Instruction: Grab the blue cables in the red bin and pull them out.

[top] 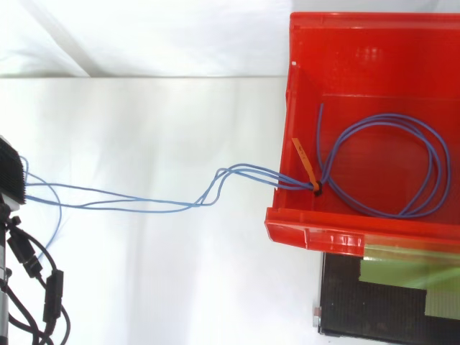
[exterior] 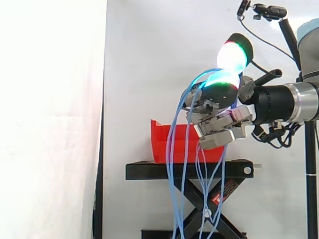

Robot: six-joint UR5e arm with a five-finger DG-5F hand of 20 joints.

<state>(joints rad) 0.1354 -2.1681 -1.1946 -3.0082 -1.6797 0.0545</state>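
1. The red bin [top: 316, 237] sits on the black stand [exterior: 189, 170]. In the side view its high wall is on the left, toward the white curtain [exterior: 50, 119].
2. In the top view, the white floor to the left of the bin is open, crossed only by the cable strands.
3. In the side view the hand [exterior: 219, 117] hangs in open air above the stand, level with the bin's rim or just over it, and near the bin. The arm comes in level from the right.
4. The fingers are curled in around the blue cables [exterior: 172, 164], which are caught between them and the glowing white-green fingertips [exterior: 232, 56].
5. From the hand the cables arch over to the left and drop in long slack loops. They pass in front of the bin and the stand's top, down to the scissor legs.
6. From above, part of the blue cables [top: 388, 120] lies in the bin as a wide round loop on the floor.
7. Several strands are gathered at an orange tie [top: 305, 162] by the bin's left wall. They cross that wall and run left, close together, to the view's left edge.
8. The strands are thin, light blue and smooth, and they are not stretched tight.
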